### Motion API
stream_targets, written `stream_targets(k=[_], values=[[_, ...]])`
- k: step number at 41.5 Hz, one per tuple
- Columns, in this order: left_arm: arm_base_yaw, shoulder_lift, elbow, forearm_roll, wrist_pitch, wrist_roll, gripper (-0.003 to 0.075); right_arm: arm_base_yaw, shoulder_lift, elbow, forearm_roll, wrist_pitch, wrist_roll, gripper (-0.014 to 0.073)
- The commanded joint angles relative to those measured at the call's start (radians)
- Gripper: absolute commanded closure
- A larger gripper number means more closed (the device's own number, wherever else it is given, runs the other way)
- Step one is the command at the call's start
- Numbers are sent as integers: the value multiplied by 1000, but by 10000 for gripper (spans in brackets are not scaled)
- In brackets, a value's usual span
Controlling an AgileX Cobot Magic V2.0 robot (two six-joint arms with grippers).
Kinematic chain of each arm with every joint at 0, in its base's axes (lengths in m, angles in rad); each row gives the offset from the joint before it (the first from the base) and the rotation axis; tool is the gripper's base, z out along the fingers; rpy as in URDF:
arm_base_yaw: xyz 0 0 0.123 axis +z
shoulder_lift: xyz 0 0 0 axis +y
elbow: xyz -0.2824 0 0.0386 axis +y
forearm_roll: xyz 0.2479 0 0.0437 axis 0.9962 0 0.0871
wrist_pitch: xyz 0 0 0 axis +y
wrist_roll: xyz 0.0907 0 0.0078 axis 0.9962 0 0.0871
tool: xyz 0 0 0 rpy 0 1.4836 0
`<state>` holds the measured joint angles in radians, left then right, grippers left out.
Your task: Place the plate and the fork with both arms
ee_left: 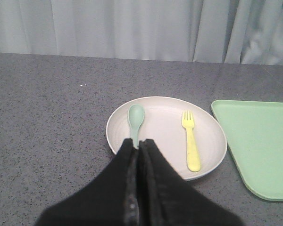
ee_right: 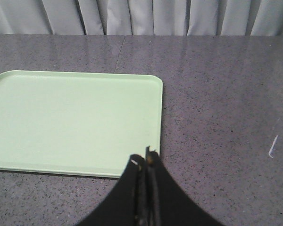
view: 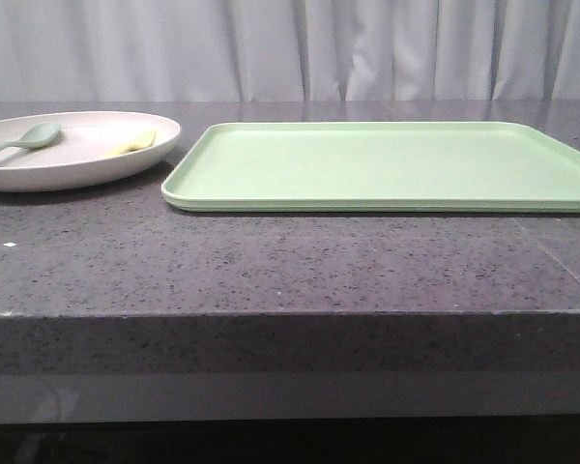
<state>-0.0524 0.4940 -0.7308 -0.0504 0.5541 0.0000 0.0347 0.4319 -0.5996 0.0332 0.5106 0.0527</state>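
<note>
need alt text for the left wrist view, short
A pale round plate sits on a dark speckled table, holding a grey-green spoon and a yellow fork lying apart. The closed left gripper points at the plate's near rim by the spoon. A light green tray lies beside the plate.

We see the robot only through its two wrist views. The left tool [ee_left: 139,143] is matte black, two broad fingers widening toward the camera into a dark mass, with a thin seam between them and faint small dots along that seam. The right tool [ee_right: 144,157] is likewise black and tapered, its tips showing small pale and orange-brown flecks.
</note>
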Motion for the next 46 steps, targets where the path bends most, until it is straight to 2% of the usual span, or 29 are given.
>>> stream_targets(k=[1, 6, 9, 11, 13, 15, 18, 20, 46], values=[[3, 12, -32, -7, -70, -7, 740, 1, 12, -32, -13, -89, -4, 681], [3, 12, -32, -7, -59, -7, 738, 1, 12, -32, -13, -89, -4, 658], [3, 12, -32, -7, -58, -7, 698, 1, 12, -32, -15, -89, -4, 539], [3, 12, -32, -2, -74, -7, 619, 1, 12, -32, -20, -89, -4, 421], [3, 12, -32, 13, -82, -7, 505, 1, 12, -32, -33, -89, -4, 297], [3, 12, -32, 22, -83, -7, 352, 1, 12, -32, -39, -89, -4, 187], [3, 12, -32, 22, -83, -7, 207, 1, 12, -32, -33, -89, -4, 87], [3, 12, -32, 20, -83, -7, 161, 1, 12, -32, -33, -89, -4, 59], [3, 59, -31, -2, -130, -7, 155, 1, 12, -32, -33, -89, -4, 61]])
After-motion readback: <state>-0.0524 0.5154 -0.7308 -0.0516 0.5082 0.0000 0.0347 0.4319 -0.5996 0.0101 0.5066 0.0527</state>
